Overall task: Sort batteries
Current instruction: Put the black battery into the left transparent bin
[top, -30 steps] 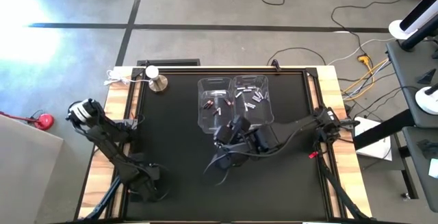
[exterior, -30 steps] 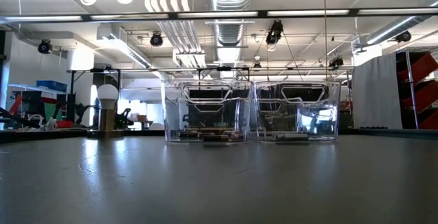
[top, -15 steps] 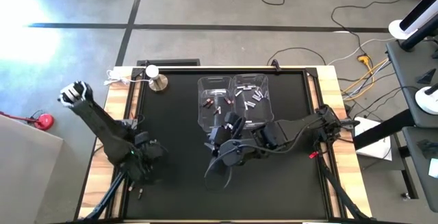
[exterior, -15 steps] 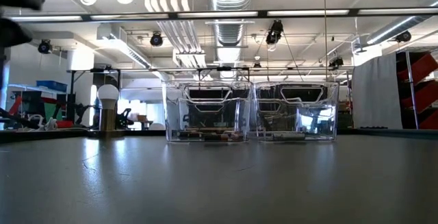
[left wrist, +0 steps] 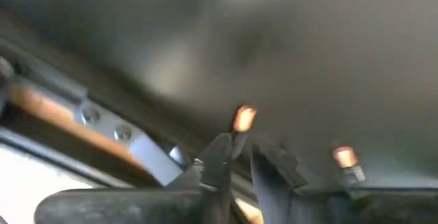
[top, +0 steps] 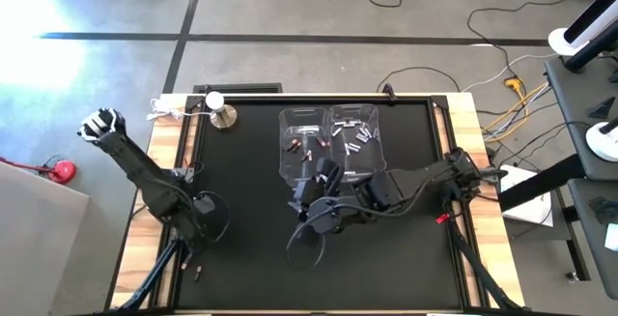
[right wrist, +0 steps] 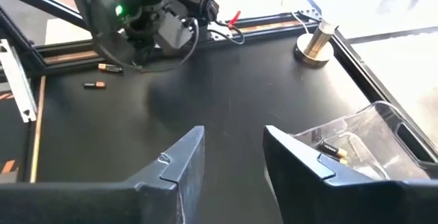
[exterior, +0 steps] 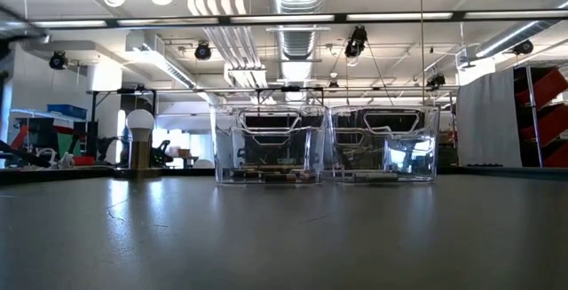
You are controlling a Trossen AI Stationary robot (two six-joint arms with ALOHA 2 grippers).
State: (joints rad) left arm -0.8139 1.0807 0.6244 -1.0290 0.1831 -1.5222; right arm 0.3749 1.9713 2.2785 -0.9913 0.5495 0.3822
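- Black tabletop (top: 251, 171) in a wooden frame, in a workshop with ceiling ducts and strip lights.
- Reaching in from the right side, the right arm lies low across the tabletop. The right gripper (right wrist: 233, 131) sits just in front of two clear bins (top: 290, 118), its jaws apart and empty.
- From its shoulder at the left edge, the left arm folds down toward the front left corner. Its wrist view puts the left gripper (left wrist: 239, 142) low over the tabletop's edge rail.
- That view is smeared, with a copper battery end (left wrist: 243, 118) right at the tips; we cannot tell whether the jaws are open or closed.
- Only the right wrist view shows two loose batteries (right wrist: 109, 67) clearly, lying near the left arm at the edge.
- From above we see copper batteries (top: 301, 147) in the left bin and silver batteries (top: 355, 140) in the right bin.
- Just an edge of the left arm appears in the low view, along with the bins and a metal post with a white ball (exterior: 139, 139).
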